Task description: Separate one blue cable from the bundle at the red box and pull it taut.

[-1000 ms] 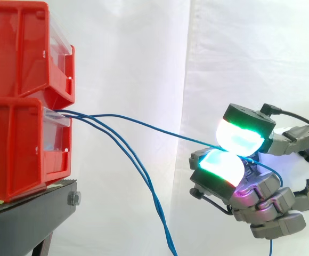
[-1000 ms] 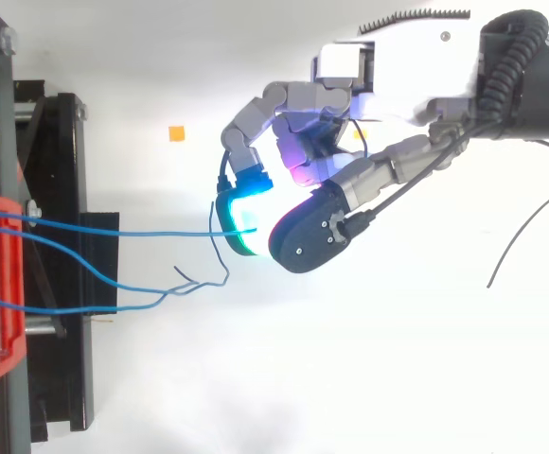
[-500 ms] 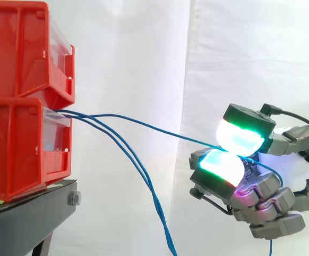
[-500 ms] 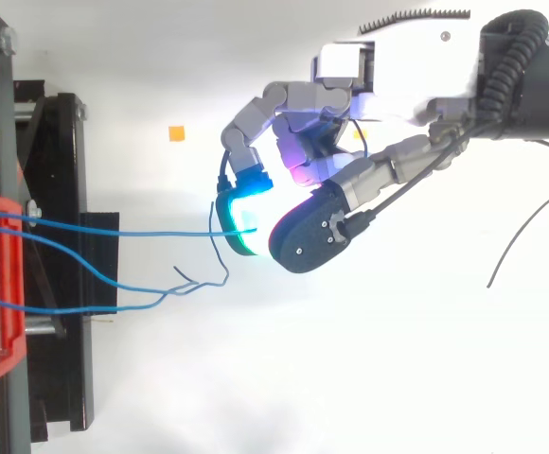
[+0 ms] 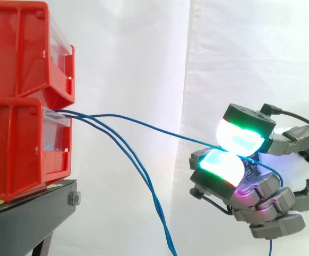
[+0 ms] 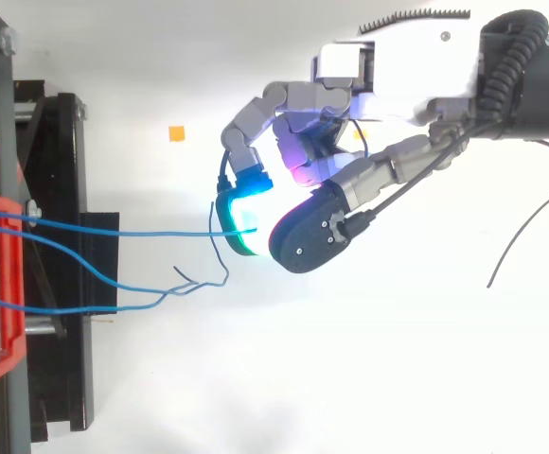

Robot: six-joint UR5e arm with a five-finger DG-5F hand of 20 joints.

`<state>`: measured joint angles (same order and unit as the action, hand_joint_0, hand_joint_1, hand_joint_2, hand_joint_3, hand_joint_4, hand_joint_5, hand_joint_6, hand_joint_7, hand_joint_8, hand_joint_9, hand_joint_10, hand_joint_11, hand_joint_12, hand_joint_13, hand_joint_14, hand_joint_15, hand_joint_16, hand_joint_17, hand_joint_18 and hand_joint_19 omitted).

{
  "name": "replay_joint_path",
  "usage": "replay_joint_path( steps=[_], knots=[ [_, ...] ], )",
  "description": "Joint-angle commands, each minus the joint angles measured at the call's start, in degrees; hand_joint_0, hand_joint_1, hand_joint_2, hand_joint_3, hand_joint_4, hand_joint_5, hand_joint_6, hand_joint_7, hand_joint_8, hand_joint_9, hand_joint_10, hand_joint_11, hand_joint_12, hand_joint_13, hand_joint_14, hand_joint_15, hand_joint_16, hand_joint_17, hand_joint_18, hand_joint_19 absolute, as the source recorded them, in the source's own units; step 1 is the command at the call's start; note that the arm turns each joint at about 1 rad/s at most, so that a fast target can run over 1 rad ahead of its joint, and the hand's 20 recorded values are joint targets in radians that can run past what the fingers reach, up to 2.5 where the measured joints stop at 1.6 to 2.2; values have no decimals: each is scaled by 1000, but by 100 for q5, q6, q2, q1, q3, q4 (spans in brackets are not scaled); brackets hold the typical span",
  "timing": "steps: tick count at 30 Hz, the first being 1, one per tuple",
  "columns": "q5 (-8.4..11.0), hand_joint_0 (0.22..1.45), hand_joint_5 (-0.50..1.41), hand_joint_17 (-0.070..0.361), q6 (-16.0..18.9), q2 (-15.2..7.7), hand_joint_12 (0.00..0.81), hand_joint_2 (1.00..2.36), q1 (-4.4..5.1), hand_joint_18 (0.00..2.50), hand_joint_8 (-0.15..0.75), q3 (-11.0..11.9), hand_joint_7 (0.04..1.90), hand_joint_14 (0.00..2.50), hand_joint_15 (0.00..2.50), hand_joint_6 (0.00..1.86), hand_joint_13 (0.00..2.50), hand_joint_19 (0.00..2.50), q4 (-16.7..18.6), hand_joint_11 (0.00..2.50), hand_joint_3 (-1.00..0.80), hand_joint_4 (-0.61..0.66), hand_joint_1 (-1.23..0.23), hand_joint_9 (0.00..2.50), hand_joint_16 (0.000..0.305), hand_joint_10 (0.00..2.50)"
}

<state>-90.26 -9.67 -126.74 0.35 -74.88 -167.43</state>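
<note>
SIDE VIEW: noted robot hand (image 5: 261,192) clamped on one blue cable (image 5: 144,122) between glowing pads (image 5: 240,136), sagging slightly from red box (image 5: 16,149); logged bundle (image 5: 136,165) hanging apart below | TOP VIEW: found cable nearly straight past black stand (image 6: 66,378) | STEP: judged separation done, tautening pending | NEXT: called for pulling away from box, pinch firm.

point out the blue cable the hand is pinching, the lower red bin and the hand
pinched blue cable (image 6: 161,233), top view, on its span between bin and hand
lower red bin (image 5: 16,144), side view, on its side wall
hand (image 6: 388,90), top view, on its white body
</note>
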Motion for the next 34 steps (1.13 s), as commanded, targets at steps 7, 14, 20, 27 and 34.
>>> replay_joint_path(
  steps=[7,14,20,27,34],
  knots=[
    [0,831,-199,81,0,0,346,1002,0,1047,296,0,1380,2500,1350,930,632,1689,0,1424,-487,-351,-779,480,36,2500],
    [0,830,-199,80,0,0,349,1001,0,1046,297,0,1376,2500,1350,930,634,1702,0,1441,-485,-343,-781,482,35,2500],
    [0,829,-197,81,0,0,349,1000,0,1044,297,0,1378,2500,1351,929,634,1700,0,1424,-484,-342,-782,481,36,2500],
    [0,828,-197,81,0,0,349,1001,0,1046,296,0,1380,2500,1348,929,634,1695,0,1440,-484,-342,-782,482,36,2500],
    [0,828,-197,81,0,0,348,1001,0,1042,299,0,1378,2500,1342,929,635,1705,9,1438,-480,-339,-784,483,36,2500]
  ],
)
